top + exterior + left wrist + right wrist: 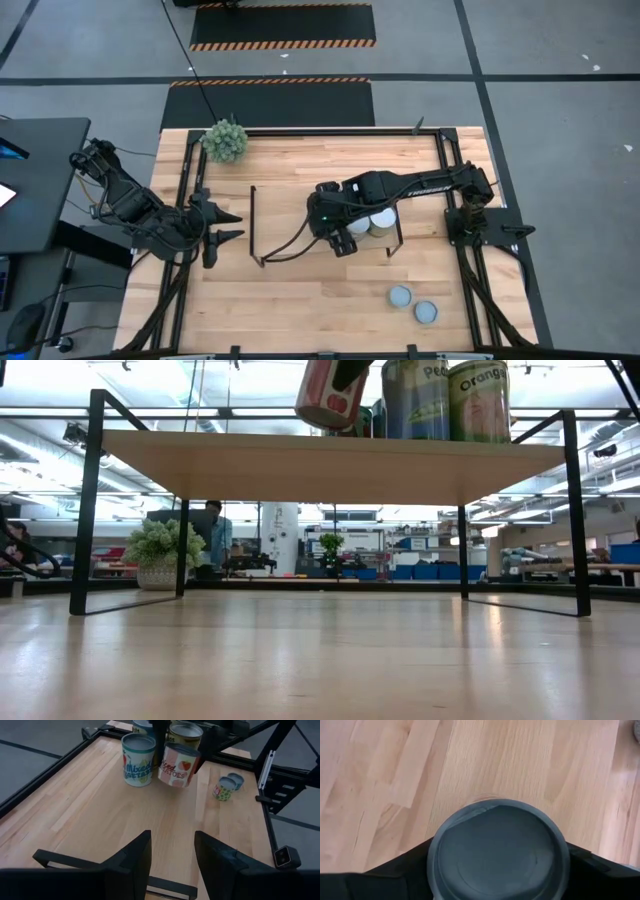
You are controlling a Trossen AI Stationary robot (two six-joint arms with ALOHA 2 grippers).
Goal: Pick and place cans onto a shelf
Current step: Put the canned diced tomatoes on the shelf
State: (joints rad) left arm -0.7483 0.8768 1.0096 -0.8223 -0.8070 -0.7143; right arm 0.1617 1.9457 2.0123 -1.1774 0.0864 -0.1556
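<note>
Pale butcher-block wood fills the high view, the table (300, 290) edged by a black frame. The shelf (290, 215) stands mid-table, its black end rods showing at both sides. The right gripper (342, 240) reaches over the shelf's right half, beside two standing cans (375, 222). Two more small cans (413, 304) sit on the tabletop near the right front corner, well apart from the shelf. A green plant ball (225, 140) rests at the far left edge. The left gripper (228, 225) waits beside the shelf's left end, with open board between it and the cans.

From table height, the shelf board (330, 465) spans the view on thin black legs, with clear room beneath. On top stand cans reading "Pe…" (415, 400) and "Orang…" (478, 400); a red-and-white can (330, 392) hangs tilted beside them. A person (214, 530) stands far off in the room.

In the left wrist view, that arm's fingers (137, 862) stand apart, holding nothing. Ahead, a "Mixed Vegetables" can (137, 760) stands upright; the tilted can (177, 764), its label partly hidden, sits between the right gripper's fingers.

Looking past the right wrist, a grey-blue can lid (497, 852) fills the space between the dark fingers (400, 870), which flank its sides; whether they press it I cannot tell.
</note>
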